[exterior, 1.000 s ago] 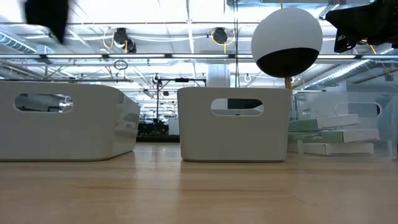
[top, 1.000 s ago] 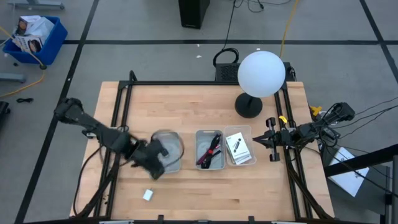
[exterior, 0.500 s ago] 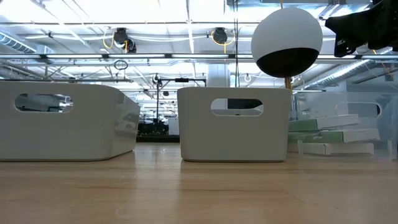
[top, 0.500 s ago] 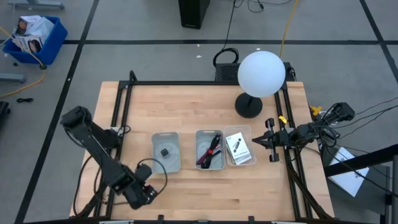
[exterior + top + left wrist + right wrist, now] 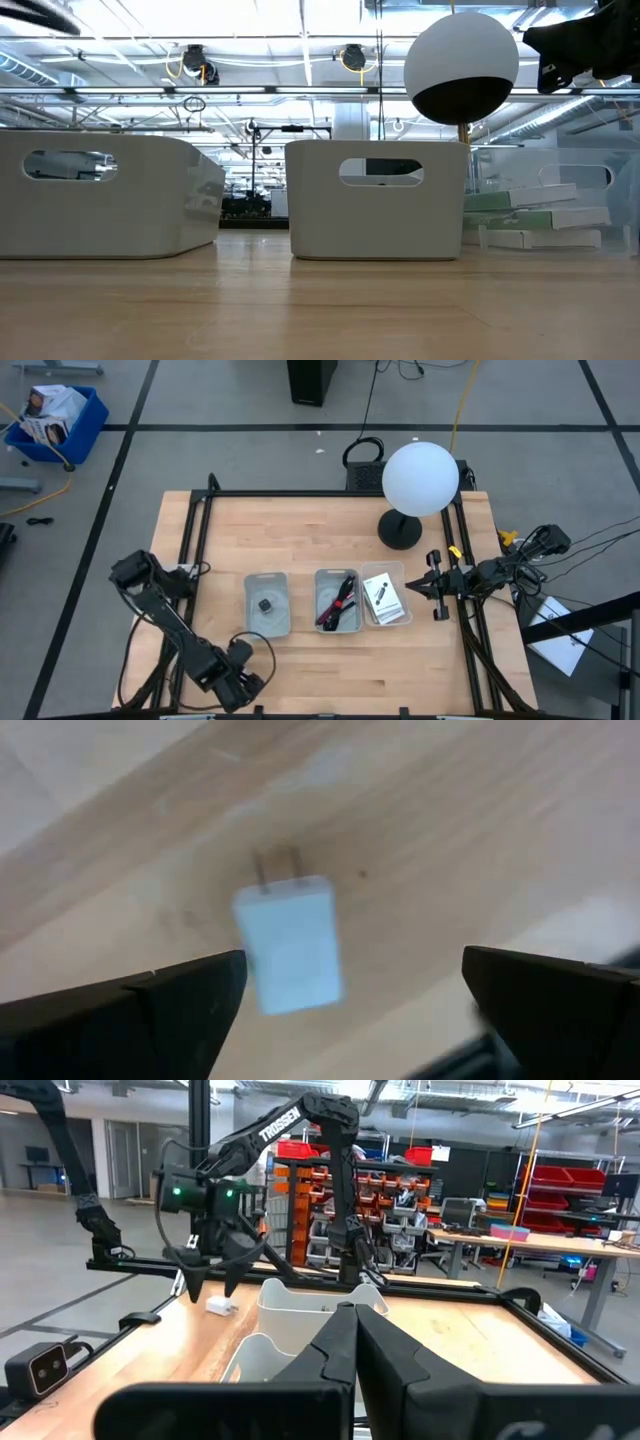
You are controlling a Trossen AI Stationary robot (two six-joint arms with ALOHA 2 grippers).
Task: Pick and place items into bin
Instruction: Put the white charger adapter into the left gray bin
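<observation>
While the right gripper (image 5: 436, 586) waited with fingers together at the table's right edge, you had the left gripper (image 5: 238, 682) hovering, fingers apart, over the white block (image 5: 289, 941) on bare wood near the front edge, well apart from the bins (image 5: 267, 622). I judge you were reaching to pick; next you needed to descend, straddle the block and close
</observation>
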